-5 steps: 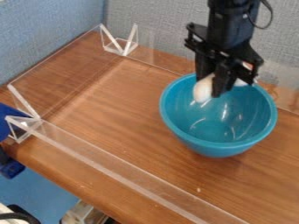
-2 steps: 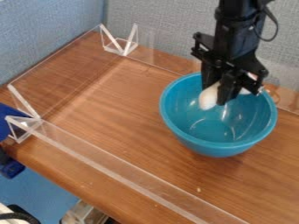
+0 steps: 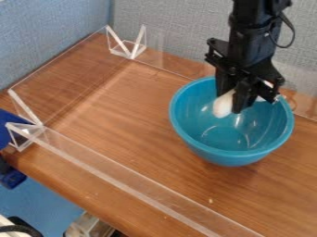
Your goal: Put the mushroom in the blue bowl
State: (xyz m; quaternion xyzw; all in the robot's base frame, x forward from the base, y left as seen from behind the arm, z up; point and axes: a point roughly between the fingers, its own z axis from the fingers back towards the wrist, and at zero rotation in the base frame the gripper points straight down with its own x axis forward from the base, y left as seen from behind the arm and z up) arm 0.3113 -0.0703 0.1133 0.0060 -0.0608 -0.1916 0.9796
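Your black gripper [image 3: 232,90] is closed on the mushroom [image 3: 224,104], its jaws pointing down over the far part of the blue bowl [image 3: 232,135]. The mushroom's pale side faces the camera, in front of the bowl's inner wall; whether it touches the plastic, you cannot tell from this view. Your robot arm [image 3: 251,35] reaches in from the top of the scene, a dark cable looping at its side. The bowl sits upright on the brown wooden table [image 3: 124,102], toward the right side. Clear panels with white brackets stand along the table's edges, one bracket [image 3: 126,43] at the far left corner, another [image 3: 24,123] at the near left. Behind the table rises a grey textured wall [image 3: 180,28], with a blue-grey panel [image 3: 44,37] at left.
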